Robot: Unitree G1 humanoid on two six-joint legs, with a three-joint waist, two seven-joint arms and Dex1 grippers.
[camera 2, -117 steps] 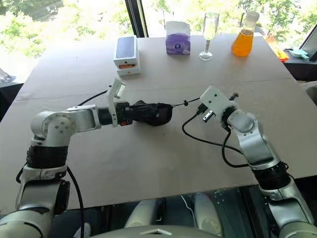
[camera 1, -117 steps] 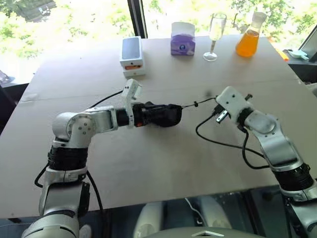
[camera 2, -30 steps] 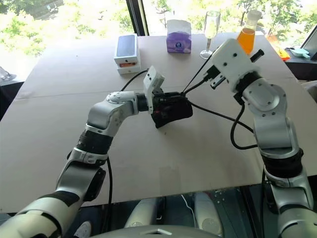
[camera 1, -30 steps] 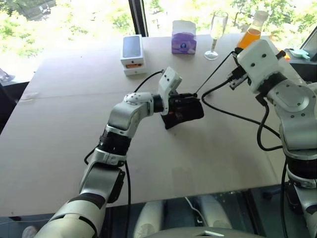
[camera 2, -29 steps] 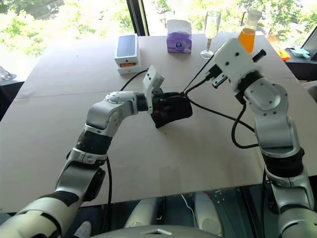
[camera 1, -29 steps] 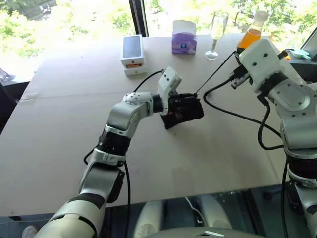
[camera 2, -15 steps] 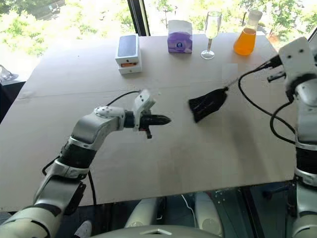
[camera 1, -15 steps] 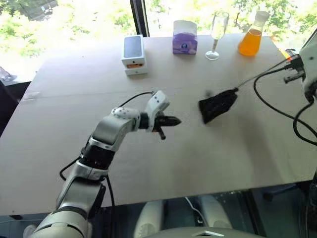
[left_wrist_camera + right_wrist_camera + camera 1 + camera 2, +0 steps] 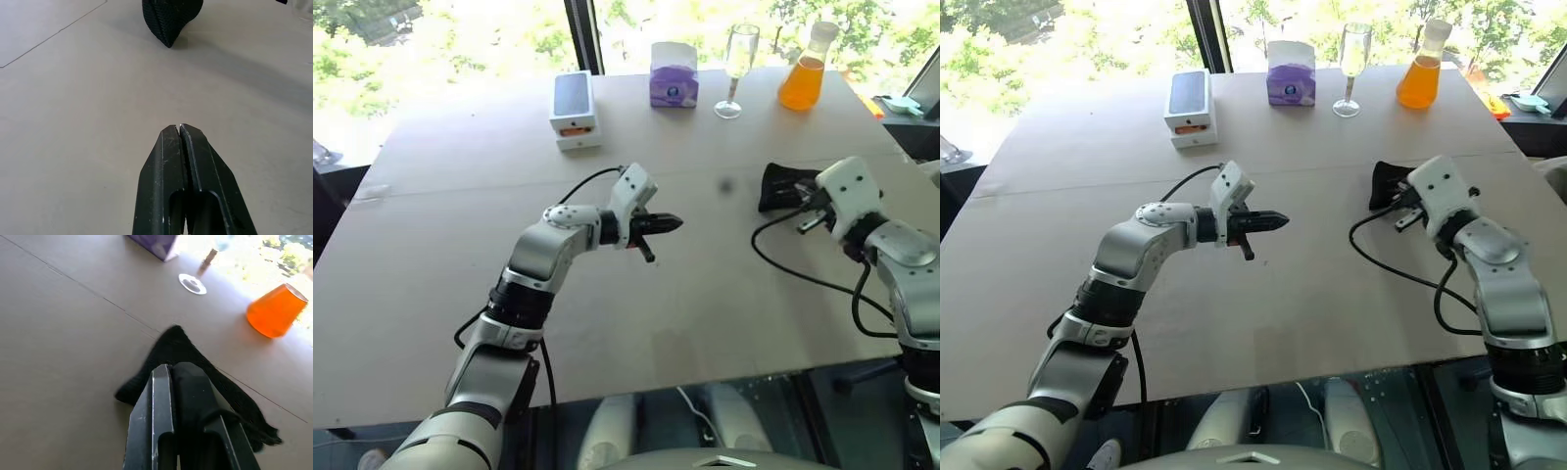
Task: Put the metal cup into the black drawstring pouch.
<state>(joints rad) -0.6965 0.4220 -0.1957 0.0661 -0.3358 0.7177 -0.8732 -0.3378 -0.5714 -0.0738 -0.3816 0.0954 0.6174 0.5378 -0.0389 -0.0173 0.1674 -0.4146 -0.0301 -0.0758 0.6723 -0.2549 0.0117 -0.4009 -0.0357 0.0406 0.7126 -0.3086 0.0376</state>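
Observation:
The black drawstring pouch (image 9: 781,186) lies slumped on the table at the right, and it is also seen in the left wrist view (image 9: 171,14). My right gripper (image 9: 800,204) sits low just behind it with its fingers (image 9: 159,382) pressed together, shut on the pouch's cord. The pouch (image 9: 181,350) spreads out right beyond its tips. My left gripper (image 9: 672,223) hovers over the middle of the table, shut and holding nothing, pointing toward the pouch from well to its left. The metal cup is out of view.
Along the far edge stand a white phone box (image 9: 576,110), a purple tissue box (image 9: 674,75), a clear wine glass (image 9: 739,64) and a flask of orange liquid (image 9: 805,78). A black cable (image 9: 783,266) from my right arm loops over the table.
Earlier my left gripper held the pouch; it let go and shut empty. My right arm swung right, then back left and down, bringing the dangling pouch down onto the table.

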